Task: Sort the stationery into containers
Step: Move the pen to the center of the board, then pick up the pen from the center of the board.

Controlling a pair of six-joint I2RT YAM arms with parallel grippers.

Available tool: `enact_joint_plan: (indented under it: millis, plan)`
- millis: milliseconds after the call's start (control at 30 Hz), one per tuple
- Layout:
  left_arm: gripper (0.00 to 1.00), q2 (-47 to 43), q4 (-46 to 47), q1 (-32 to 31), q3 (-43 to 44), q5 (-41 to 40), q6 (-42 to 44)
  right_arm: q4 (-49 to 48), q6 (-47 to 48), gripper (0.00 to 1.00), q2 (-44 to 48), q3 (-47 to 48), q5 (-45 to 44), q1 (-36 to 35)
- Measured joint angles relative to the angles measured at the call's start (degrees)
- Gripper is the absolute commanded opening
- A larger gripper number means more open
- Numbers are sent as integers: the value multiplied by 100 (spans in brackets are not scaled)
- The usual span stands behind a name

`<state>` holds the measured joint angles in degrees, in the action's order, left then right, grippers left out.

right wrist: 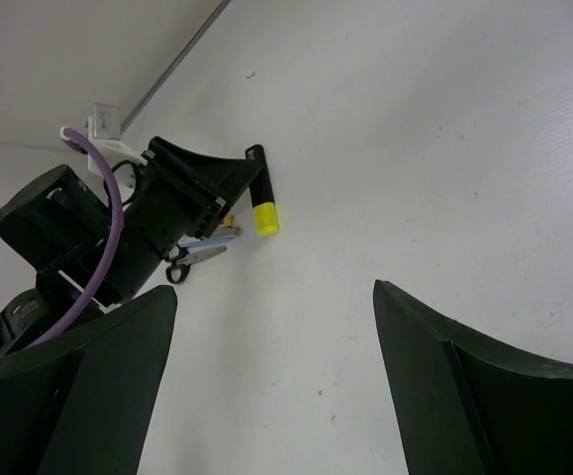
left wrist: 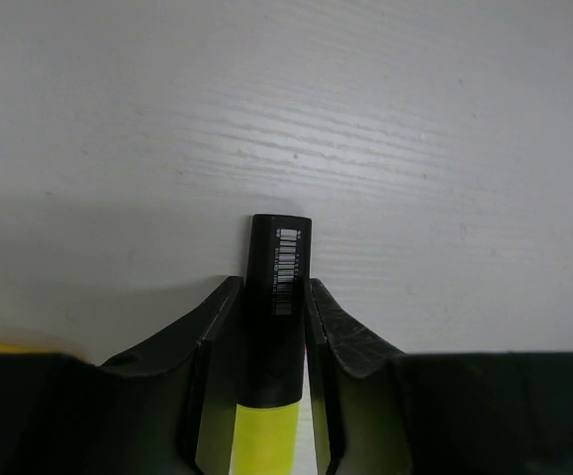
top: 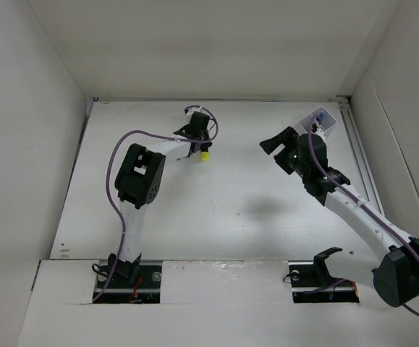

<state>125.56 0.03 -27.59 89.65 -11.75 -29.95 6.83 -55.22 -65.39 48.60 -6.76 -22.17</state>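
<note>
Top view, left gripper [top: 197, 139]: it is clamped on the yellow-ended highlighter [top: 205, 155], far out on the left half of the tabletop [top: 216, 217].
Top view, container [top: 323, 116]: the white box sits at the far right corner, partly hidden behind the right gripper [top: 276, 143] and well apart from the highlighter.
Top view, route: you will likely need to carry the highlighter rightward. The right arm stands between you and the box, so go around it or clear it first.
Left wrist, grip: the jaws press the black barrel from both sides. The black end sticks out past the tips and the yellow end points back toward the wrist.
Left wrist, advice: the hold looks centred, so I would not re-grip. Keep the barrel pinched until it is over a compartment.
Right wrist, right gripper: its jaws stand wide apart with nothing between them, above bare tabletop.
Right wrist, height: the yellow end hangs close to the surface, and you cannot tell whether it touches, so lift before you travel.
Right wrist, remaining items: the scissors [right wrist: 192, 259] and a bluish pen-like piece lie just behind the left gripper. Avoid sweeping them as you pull away.
</note>
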Motion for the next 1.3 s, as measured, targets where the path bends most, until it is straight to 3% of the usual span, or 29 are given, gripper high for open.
enact_joint_plan:
  millis: [233,400,533,700,767,967,1300]
  plan:
    - [0,-651,398,-4,-866,1102,81,0,17,88,0,0,105,83]
    - [0,-1591,949,-26,-1873,1926,192,-129,68,85,-109,0,415,341]
    - [1,-2177,1279,-164,-2369,2201,256,-221,122,85,-516,7,791,409]
    - [40,-2264,1276,-385,-2404,2070,433,-234,125,85,-1054,9,1027,376]
    - [47,-2240,1150,-490,-2396,1923,671,-234,122,85,-1084,9,1040,363]
    - [57,-2065,994,-918,-2385,1543,1432,-251,122,85,-927,9,1040,332]
    - [57,-1325,723,-1016,-1878,876,2063,-258,127,85,-846,9,1040,295]
